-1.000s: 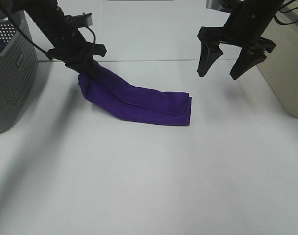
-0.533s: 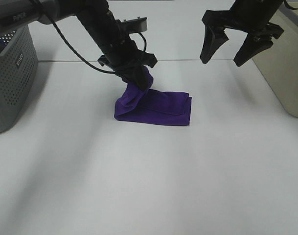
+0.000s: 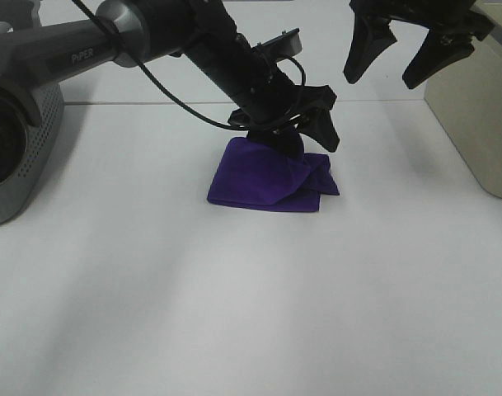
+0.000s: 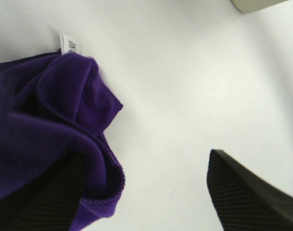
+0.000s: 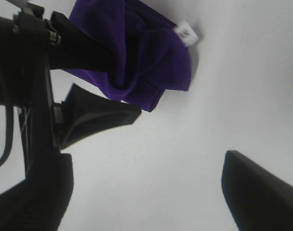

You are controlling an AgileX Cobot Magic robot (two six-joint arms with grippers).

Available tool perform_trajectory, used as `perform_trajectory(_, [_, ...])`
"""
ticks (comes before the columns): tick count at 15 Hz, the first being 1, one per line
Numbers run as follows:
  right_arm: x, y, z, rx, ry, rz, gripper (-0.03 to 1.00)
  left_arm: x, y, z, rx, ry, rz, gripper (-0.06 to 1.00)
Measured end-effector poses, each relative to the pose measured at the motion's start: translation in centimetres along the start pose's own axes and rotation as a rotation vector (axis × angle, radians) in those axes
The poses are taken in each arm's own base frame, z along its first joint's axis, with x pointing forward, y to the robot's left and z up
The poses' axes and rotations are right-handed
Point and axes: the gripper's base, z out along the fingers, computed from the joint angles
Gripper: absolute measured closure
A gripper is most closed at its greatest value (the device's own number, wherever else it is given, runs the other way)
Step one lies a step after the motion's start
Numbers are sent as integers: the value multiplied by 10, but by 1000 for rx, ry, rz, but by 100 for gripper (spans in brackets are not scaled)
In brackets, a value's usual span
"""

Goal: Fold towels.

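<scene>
Towel (image 3: 263, 177), deep purple, lies folded in a compact bundle mid-table (image 3: 234, 313), right edge bunched. Left arm (image 3: 135, 37) stretches in low from the upper left, past the grey perforated basket (image 3: 20, 157). Left gripper (image 3: 304, 136) sits over the towel's right end, fingers spread, one buried in cloth, the other clear. Right gripper (image 3: 411, 54) hangs high, jaws apart, empty. White care tag (image 4: 69, 45) pokes from one edge.
</scene>
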Motion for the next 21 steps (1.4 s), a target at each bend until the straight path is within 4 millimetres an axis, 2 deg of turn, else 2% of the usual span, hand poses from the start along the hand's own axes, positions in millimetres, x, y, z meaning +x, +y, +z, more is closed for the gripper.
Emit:
perform_trajectory(3, [2, 5, -18, 2, -40, -13, 15, 2, -2, -2, 13, 29, 5, 24])
perform_trajectory(7, [3, 6, -22, 3, -48, -15, 15, -8, -8, -17, 27, -46, 78, 24])
perform_trajectory(9, [3, 6, -22, 8, -48, -17, 15, -13, -2, -33, -47, -53, 107, 24])
perform_trajectory(11, [4, 4, -28, 46, -56, -23, 15, -19, 15, -83, -246, -39, 62, 24])
perform_trajectory(12, [5, 5, -34, 63, -69, -17, 15, -19, 23, -117, -378, -18, 7, 24])
perform_trajectory(13, [7, 5, -43, 94, -85, -17, 15, -19, 25, -129, -420, -23, -7, 24])
perform_trajectory(14, [12, 4, -61, 154, -122, -9, 15, -23, 25, -162, -501, -73, -23, 24])
perform_trajectory(16, [21, 3, -79, 208, -152, 2, 15, -25, 27, -192, -539, -127, -40, 24])
perform_trajectory(18, [39, 3, -99, 239, -179, 23, 15, -24, 32, -237, -572, -197, -74, 24])
perform_trajectory(20, [67, 0, -125, 258, -216, 49, 15, -6, 49, -283, -622, -222, -151, 24])
perform_trajectory(21, [82, 0, -137, 268, -238, 61, 15, 10, 57, -306, -664, -219, -193, 24])
